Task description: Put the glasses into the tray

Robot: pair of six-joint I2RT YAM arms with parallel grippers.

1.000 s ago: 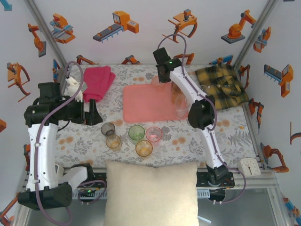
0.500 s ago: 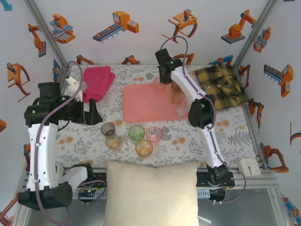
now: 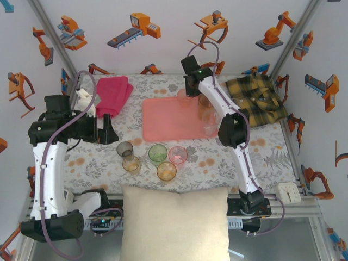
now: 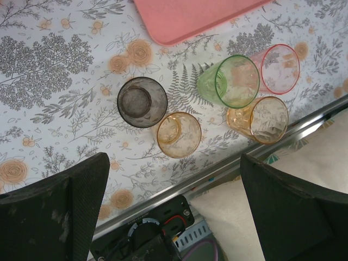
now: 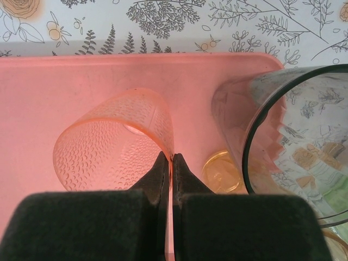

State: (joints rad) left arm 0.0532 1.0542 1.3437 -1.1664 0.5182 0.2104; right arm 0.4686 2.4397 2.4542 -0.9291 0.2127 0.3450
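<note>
Placing step: right gripper [image 5: 171, 159] pinches pink glass [image 5: 111, 144] by rim over middle of tray [image 5: 54, 81] far edge; next set it down, release. Left gripper [image 4: 174, 163] wide open above 5 near glasses [image 4: 142, 101]

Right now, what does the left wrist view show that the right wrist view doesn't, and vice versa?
Left wrist adds: the open left tool above five glasses standing off the tray: grey glass, green glass, pink glass, two amber glasses. Right wrist adds: the right tool shut on the rim of a dimpled glass over the tray, a dark-rimmed glass beside it. Shared: the tray, tablecloth.
</note>
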